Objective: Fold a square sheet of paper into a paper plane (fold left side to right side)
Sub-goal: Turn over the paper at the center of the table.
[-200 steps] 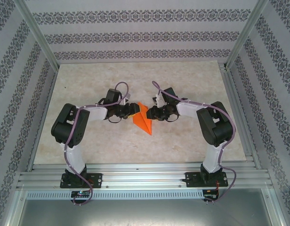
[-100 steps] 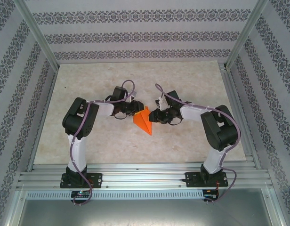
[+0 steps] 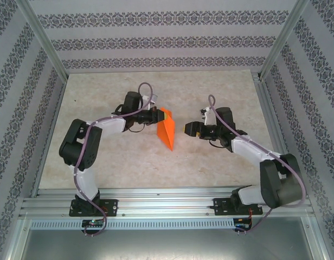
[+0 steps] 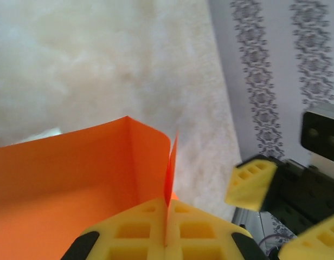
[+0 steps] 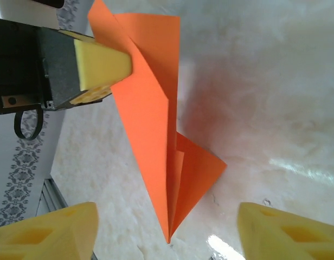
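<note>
The paper (image 3: 167, 131), folded into a pointed orange shape, sits mid-table between the two grippers, its broad end away from the arm bases and its tip toward them. The left gripper (image 3: 157, 116) has its fingers (image 4: 134, 238) pressed together on the paper's far left edge. In the left wrist view the sheet's edge runs straight into the seam between the two yellow pads, and a flap stands upright just above them. In the right wrist view the paper hangs tilted from that grip, with one long crease running down to the tip. The tip is at or just above the table (image 3: 102, 162); I cannot tell whether it touches. A smaller triangular flap sticks out sideways near the tip, casting a shadow on the pale marbled surface. The right gripper (image 3: 186, 129) is just to the right of the paper, apart from it and pointing at it. Its fingers (image 5: 53, 230) are spread wide with nothing between them. Patterned walls (image 3: 156, 38) enclose the table.
</note>
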### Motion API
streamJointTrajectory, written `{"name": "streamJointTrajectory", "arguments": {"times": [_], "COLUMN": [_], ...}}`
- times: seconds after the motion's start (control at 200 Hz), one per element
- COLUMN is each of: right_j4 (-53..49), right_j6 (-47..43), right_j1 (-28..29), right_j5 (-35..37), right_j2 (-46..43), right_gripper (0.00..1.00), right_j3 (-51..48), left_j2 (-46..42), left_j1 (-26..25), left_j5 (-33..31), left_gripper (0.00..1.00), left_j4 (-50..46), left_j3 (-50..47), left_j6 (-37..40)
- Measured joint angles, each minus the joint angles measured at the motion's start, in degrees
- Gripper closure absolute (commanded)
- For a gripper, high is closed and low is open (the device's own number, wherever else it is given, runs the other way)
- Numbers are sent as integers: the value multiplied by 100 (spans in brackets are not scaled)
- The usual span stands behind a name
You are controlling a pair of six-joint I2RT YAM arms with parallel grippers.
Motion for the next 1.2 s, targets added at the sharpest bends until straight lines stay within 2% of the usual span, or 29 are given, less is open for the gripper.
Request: {"name": "streamJointTrajectory", "arguments": {"times": [0.055, 0.115, 0.32, 0.48, 0.639, 0.829, 1.199], "right_j4": [210, 516, 1770, 2422, 2850, 2986, 2994], "right_j6": [129, 238, 820, 1093, 1399, 1530, 1606], "right_j1": [-42, -72, 57, 599, 951, 1093, 1073], "right_j5": [-105, -225, -680, -868, -938, -960, -994], "right_j2": [-286, -566, -896, -782, -402, -168, -111], "right_gripper": [8, 2, 2, 2, 6, 22, 74], "right_j3": [-83, -181, -323, -321, -260, -107, -46], "left_j2": [-433, -879, -1788, -1899, -1908, -1956, -1963], "left_j1": [-2, -2, -72, -127, -146, -149, -151], "left_j5": [35, 70, 136, 175, 232, 304, 319], "left_gripper": [99, 98, 98, 97, 97, 96, 94], "left_j4": [4, 4, -35, -61, -68, -61, -61], "left_j3": [0, 0, 251, 433, 442, 442, 439], "left_j6": [142, 284, 649, 750, 743, 734, 717]}}
